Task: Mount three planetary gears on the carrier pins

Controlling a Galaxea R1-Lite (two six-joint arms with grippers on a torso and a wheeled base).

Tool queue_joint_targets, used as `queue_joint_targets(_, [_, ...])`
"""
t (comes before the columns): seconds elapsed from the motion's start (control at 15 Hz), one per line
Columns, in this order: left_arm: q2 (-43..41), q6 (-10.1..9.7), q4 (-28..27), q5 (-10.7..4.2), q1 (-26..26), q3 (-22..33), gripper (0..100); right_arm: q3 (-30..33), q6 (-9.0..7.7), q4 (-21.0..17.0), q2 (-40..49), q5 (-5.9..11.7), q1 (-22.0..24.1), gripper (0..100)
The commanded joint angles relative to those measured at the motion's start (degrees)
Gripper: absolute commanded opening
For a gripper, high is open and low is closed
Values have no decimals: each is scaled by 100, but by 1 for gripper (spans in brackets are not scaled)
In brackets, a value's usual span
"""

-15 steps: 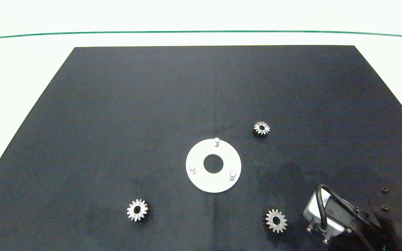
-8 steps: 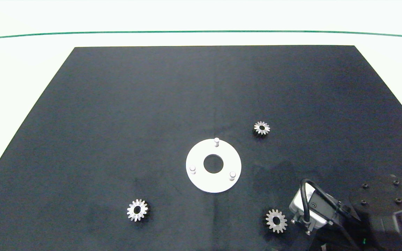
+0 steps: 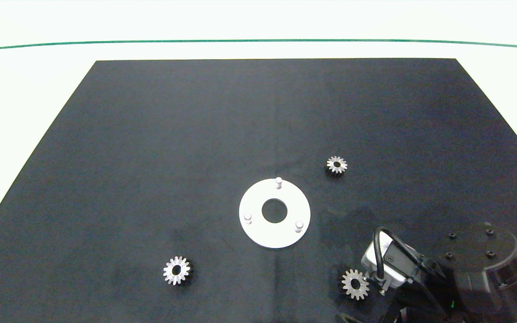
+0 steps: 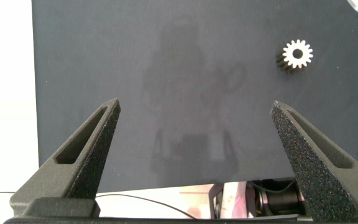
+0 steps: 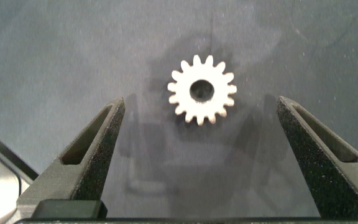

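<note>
the right claw hangs over the near right part of the black mat on the surface, its two fingers spread wide apart and gripping nothing. a gear lies flat on the mat in line with the gap between those fingers, touching neither; in the head view this same gear sits just beside the right arm's wrist camera, near the mat's front edge. a second gear lies near the front edge toward the left, and a third gear lies further back, just right of the white disc. the disc rests near the middle of the mat, and its three pins stand bare. the left claw hovers over the mat's near left corner, fingers wide apart and empty, with the second gear well ahead of it.
</note>
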State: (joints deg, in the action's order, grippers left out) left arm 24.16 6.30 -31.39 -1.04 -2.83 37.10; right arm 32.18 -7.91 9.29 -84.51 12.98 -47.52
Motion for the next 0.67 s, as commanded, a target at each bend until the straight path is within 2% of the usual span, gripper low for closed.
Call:
queue_joint_targets(0.07, [10, 3, -16, -2, 2, -1, 100, 42, 27, 12, -110, 11, -3, 100])
queue_joint_targets(0.4, [45, 3, -16, 16, 2, -1, 100, 113, 53, 20, -321, 2, -12, 100])
queue_joint_targets(0.67, [54, 3, 63, 16, -7, -1, 100, 236, 44, 20, -400, 55, -3, 92])
